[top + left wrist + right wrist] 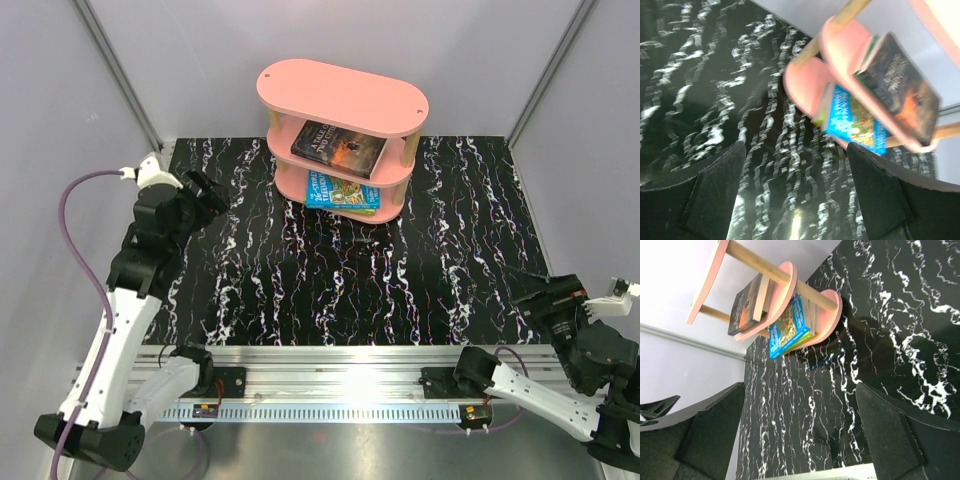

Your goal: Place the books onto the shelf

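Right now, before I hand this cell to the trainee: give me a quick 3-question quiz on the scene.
1. True or false: the dark sunset-cover book lies on the top board of the pink shelf.
2. Which board holds the blue book? A) top B) middle C) bottom
3. Short answer: which holds a book, the left tool or the right tool?

Key
1. False: it lies on the middle board, and the top board is bare.
2. C.
3. Neither: both tools are open and empty, back from the shelf.
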{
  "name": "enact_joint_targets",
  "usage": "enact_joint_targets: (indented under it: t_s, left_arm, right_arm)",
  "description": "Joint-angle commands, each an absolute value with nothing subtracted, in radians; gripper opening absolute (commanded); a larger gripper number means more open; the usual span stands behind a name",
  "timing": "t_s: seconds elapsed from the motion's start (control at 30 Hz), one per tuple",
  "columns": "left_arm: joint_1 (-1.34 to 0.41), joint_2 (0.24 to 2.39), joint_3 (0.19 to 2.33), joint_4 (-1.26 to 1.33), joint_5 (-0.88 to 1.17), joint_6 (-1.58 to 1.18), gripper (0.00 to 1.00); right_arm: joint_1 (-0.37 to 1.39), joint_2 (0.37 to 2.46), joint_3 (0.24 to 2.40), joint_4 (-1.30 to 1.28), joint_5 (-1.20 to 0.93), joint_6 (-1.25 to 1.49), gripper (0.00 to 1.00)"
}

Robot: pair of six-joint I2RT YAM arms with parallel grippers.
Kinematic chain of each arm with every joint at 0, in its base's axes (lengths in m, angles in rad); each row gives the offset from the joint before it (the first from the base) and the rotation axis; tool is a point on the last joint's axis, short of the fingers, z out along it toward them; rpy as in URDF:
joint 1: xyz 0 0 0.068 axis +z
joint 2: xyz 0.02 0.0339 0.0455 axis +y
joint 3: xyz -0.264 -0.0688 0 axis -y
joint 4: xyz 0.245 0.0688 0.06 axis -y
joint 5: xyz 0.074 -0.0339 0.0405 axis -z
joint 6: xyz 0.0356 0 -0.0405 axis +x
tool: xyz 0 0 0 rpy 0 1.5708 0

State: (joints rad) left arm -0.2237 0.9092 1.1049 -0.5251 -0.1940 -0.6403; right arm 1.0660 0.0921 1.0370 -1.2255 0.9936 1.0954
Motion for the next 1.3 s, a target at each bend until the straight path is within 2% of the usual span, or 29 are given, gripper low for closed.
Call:
enact_joint_targets:
  t_s: [0.0,0.07,0.2,0.23,0.27,0.4,0.53,0.63,0.77,1.07,1.27]
  left_arm:
    - [-0.229,0.821,1.043,-0.606,-0.369,-0.575,0.88]
    - [-0.229,0.741,0.932,-0.563,-0.461,-0.565,0.89]
    - [-0.229,0.499,0.631,-0.195,-0.650,-0.450,0.90]
    - [-0.230,0.470,0.515,-0.075,-0.676,-0.363,0.96]
    - [-0.229,0.447,0.470,-0.074,-0.692,-0.318,0.99]
    - [-0.224,0.384,0.263,0.225,-0.735,-0.071,0.99]
    - [-0.215,0.471,0.169,0.299,-0.730,-0.087,0.99]
    - [-0.216,0.529,0.095,0.463,-0.745,-0.094,0.99]
    - [-0.209,0.636,0.086,0.613,-0.635,-0.071,0.99]
    - [-0.207,1.034,0.081,1.021,-0.597,-0.035,0.99]
    - [-0.201,1.134,0.176,0.950,-0.556,0.023,0.99]
  right_arm:
    - [1.074,0.112,1.040,-1.187,0.927,1.086,0.99]
    - [1.072,0.129,1.048,-1.190,0.888,1.086,1.00]
    - [1.074,0.175,1.049,-1.192,0.836,1.078,1.00]
    - [1.074,0.179,1.052,-1.186,0.822,1.069,1.00]
    - [1.074,0.184,1.057,-1.184,0.819,1.065,1.00]
    - [1.074,0.201,1.083,-1.166,0.807,1.043,1.00]
    - [1.072,0.202,1.118,-1.204,0.799,1.045,1.00]
    - [1.072,0.198,1.146,-1.267,0.799,1.084,1.00]
    - [1.075,0.187,1.175,-1.318,0.808,1.104,1.00]
    - [1.074,0.276,1.269,-1.407,0.776,1.080,1.00]
    - [1.074,0.291,1.258,-1.387,0.781,1.072,1.00]
